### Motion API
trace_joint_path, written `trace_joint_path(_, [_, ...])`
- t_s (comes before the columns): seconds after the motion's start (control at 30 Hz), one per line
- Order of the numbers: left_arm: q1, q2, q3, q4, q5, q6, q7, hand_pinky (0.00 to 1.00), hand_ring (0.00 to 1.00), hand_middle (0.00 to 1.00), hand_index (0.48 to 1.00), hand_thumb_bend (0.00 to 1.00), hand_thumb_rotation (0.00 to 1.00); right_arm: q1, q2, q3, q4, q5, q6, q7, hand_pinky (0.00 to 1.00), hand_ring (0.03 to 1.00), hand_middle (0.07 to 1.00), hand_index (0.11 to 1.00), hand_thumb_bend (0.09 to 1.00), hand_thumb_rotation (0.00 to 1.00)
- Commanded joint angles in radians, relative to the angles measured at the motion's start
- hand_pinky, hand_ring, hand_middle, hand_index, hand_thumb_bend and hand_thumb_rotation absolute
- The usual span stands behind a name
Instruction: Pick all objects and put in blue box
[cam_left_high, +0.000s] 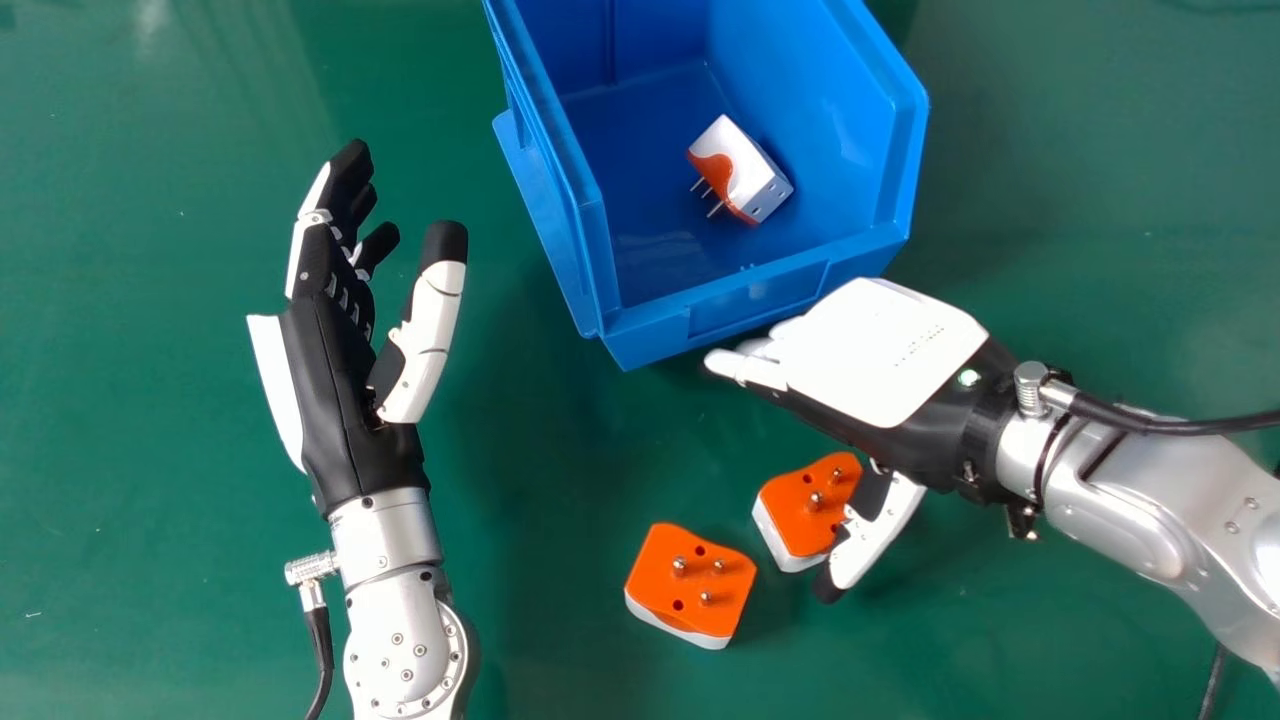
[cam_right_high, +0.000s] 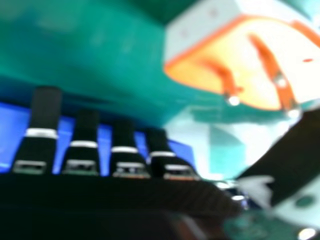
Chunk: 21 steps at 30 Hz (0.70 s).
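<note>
My right hand (cam_left_high: 880, 350) is open, back up, between the blue box (cam_left_high: 760, 300) and two orange-and-white plug adapters. Its thumb overlaps the edge of the nearer adapter (cam_left_high: 800, 500); whether they touch I cannot tell. In the right hand view that adapter (cam_right_high: 225, 65) sits close to the thumb of my right hand (cam_right_high: 82, 155), whose fingers are straight. The other adapter (cam_left_high: 690, 580) lies pins up on the table, left of the first. A third adapter (cam_left_high: 745, 175) rests tilted inside the box. My left hand (cam_left_high: 340, 330) is open and holds nothing, left of the box.
The green table (cam_left_high: 150, 420) surrounds everything. The box's near wall stands just beyond my right fingertips, and its left wall faces my left hand across a gap. A black cable (cam_left_high: 1170, 425) runs along the right forearm.
</note>
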Motion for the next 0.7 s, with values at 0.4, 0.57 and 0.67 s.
trace_joint_path(0.4, [-0.003, -0.008, -0.005, -0.005, 0.004, -0.022, 0.002, 0.83, 0.88, 0.88, 0.822, 0.72, 0.55, -0.008, 0.031, 0.0, 0.028, 0.052, -0.027, -0.014, 0.62, 0.833, 0.879, 0.896, 0.946, 0.47])
trace_joint_path(0.57, [-0.002, -0.002, -0.005, -0.005, 0.014, -0.025, 0.011, 0.83, 0.88, 0.88, 0.822, 0.72, 0.55, -0.009, 0.029, -0.001, 0.005, 0.066, 0.003, 0.052, 0.61, 0.815, 0.862, 0.876, 0.946, 0.39])
trace_joint_path(0.67, [-0.002, -0.002, -0.005, -0.003, 0.008, -0.024, 0.005, 0.83, 0.88, 0.88, 0.822, 0.72, 0.55, -0.003, 0.022, -0.004, -0.007, 0.061, 0.007, 0.065, 0.6, 0.784, 0.849, 0.86, 0.934, 0.31])
